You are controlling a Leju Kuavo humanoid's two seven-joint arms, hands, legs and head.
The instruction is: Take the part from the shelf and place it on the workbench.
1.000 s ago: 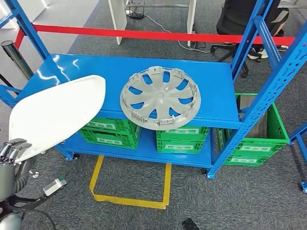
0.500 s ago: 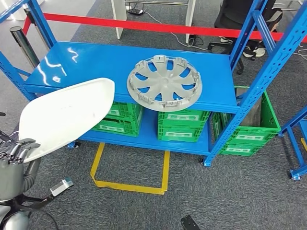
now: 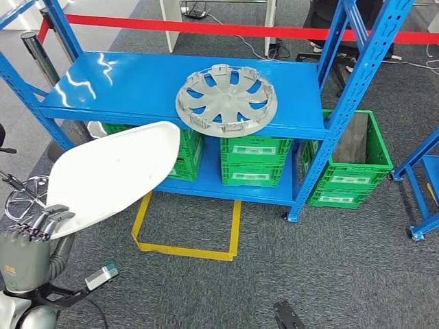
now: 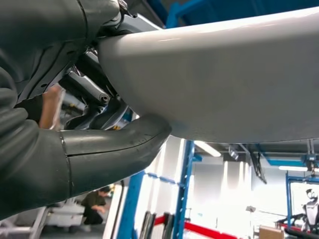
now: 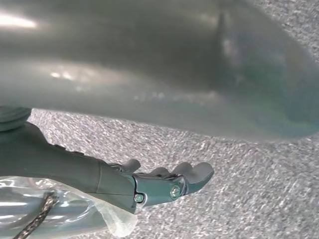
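Though broad, part [image 3: 111,175]: thin, stiff, glossy shell; likely light, slippery.
Left hand [image 3: 36,223]: grips its near edge.
Right hand [image 5: 165,181]: fingers extended, empty.

1 white part [image 3: 111,175], long curved shell. 1 grey wheel cover [image 3: 226,99] on the top shelf level. 1 blue shelf rack [image 3: 134,86] w/ 2 levels seen; part of a 2nd blue rack [image 3: 422,164] at the right edge. Green crates: 3 stacks of 2, i.e. 2 on the lower level [image 3: 254,159] [image 3: 184,152], 1 on the floor beside the rack [image 3: 352,164]; a sliver of green further left [image 3: 111,128], can't tell if it's a 4th. 1 yellow tape square [image 3: 186,233] on the carpet. 1 red barrier strip [image 3: 207,29] behind. 2 robot hands: left [image 3: 33,226], right [image 5: 161,181].
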